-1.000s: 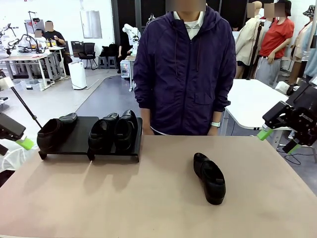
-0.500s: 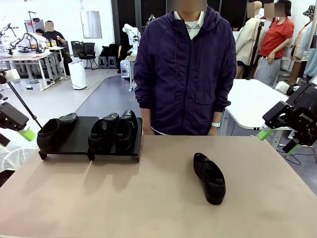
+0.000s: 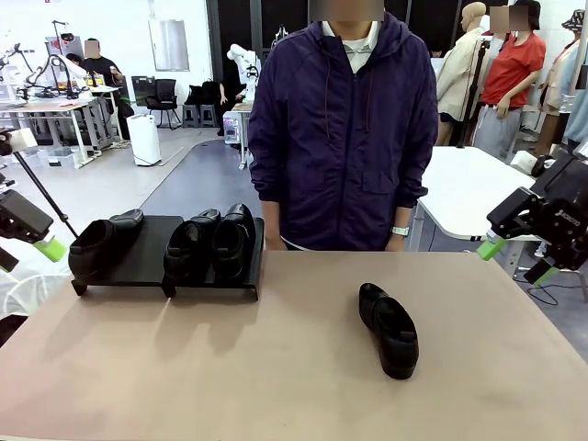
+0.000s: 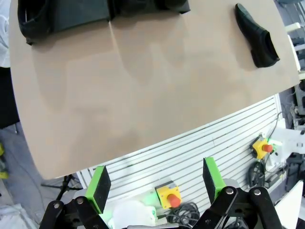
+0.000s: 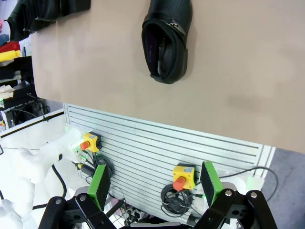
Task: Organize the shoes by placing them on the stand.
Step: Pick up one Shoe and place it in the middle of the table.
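Both end effectors, left (image 4: 155, 183) and right (image 5: 155, 183), gape empty; stand (image 3: 152, 253) half-hidden by shoes (image 3: 207, 243).

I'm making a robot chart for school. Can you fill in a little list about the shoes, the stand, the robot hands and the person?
shoes on stand: three, one at the left end, two side by side at the right end
shoe left out: one, lying on the table, right of the middle
stand: black platform at the table's far left, with a free gap between the shoes
left gripper: open, holding nothing, off the table's left side
right gripper: open, holding nothing, off the right side
person: standing at the far edge
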Motion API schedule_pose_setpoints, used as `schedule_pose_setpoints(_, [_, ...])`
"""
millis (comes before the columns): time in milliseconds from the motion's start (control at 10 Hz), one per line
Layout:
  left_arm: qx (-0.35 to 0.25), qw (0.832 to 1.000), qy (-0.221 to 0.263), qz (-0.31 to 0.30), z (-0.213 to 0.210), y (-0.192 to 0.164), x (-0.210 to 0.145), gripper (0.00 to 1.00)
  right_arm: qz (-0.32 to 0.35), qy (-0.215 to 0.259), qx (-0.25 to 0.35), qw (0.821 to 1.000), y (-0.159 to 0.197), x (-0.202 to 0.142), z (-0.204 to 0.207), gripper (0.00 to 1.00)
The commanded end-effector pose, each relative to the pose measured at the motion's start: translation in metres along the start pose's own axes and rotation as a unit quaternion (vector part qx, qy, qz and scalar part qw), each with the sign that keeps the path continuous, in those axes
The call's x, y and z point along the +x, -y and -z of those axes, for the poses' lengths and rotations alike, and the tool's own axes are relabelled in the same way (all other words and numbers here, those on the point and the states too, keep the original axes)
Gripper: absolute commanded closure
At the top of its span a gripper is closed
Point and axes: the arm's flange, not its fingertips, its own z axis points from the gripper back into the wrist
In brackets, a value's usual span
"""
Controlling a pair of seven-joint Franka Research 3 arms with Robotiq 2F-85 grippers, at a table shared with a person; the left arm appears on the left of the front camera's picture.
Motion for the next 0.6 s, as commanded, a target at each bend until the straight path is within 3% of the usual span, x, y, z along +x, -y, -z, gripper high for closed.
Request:
schedule_pose_setpoints(0, [0.006,1.000,-0.005,0.008,-0.001,-0.001,-0.002,0.00,-0.063,0.012,-0.036,0.997,-0.038,0.015,0.027,0.00])
schedule_pose_setpoints(200, [0.006,1.000,-0.005,0.008,-0.001,-0.001,-0.002,0.00,-0.138,0.002,-0.096,0.986,-0.102,0.043,0.109,0.00])
schedule_pose_setpoints(500, [0.006,1.000,-0.005,0.008,-0.001,-0.001,-0.002,0.00,-0.142,0.012,-0.178,0.974,-0.120,0.057,0.205,0.00])
